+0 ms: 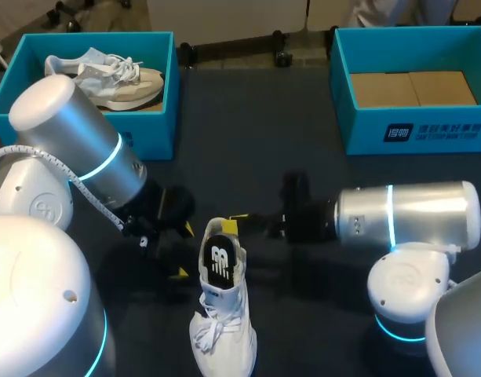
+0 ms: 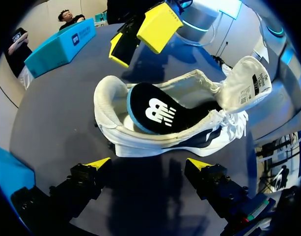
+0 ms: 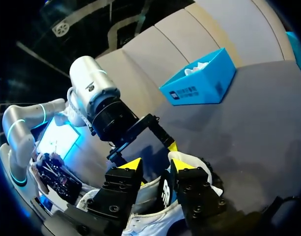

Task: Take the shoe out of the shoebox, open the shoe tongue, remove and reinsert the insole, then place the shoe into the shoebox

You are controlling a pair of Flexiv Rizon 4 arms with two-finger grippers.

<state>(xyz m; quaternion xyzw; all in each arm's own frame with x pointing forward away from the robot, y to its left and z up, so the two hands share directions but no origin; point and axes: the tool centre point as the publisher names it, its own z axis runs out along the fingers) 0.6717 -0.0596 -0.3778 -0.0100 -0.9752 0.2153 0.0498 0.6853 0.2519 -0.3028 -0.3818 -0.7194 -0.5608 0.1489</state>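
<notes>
And there the white lace-up sneaker (image 1: 232, 314) sat on the dark matte tabletop (image 1: 248, 133), at the near side between the two arms. Its tongue (image 2: 248, 81) was thrown wide and the black insole with the white logo (image 2: 157, 113) was propped heel-end up out of the collar, only partly seated. The left jaws were spread wide just short of the sneaker's side, touching nothing. The right jaws hovered right at the heel, a little apart and pinching nothing. Here was the danger, as I judged it: a push on that raised heel end could have buckled the insole or folded its toe end under, not slid it flat. With nothing bracing the sneaker, the same push might have tipped it or skated it across the surface. The loose white laces (image 1: 207, 334) could have snagged a fingertip too. The ground was flat and dark, showing no texture to hold a sole. The open teal shoebox with the bare brown floor (image 1: 366, 129) sat well apart at the far right. Its twin teal shoebox (image 1: 154, 133) at the far left held a beige sneaker (image 1: 122, 86).
</notes>
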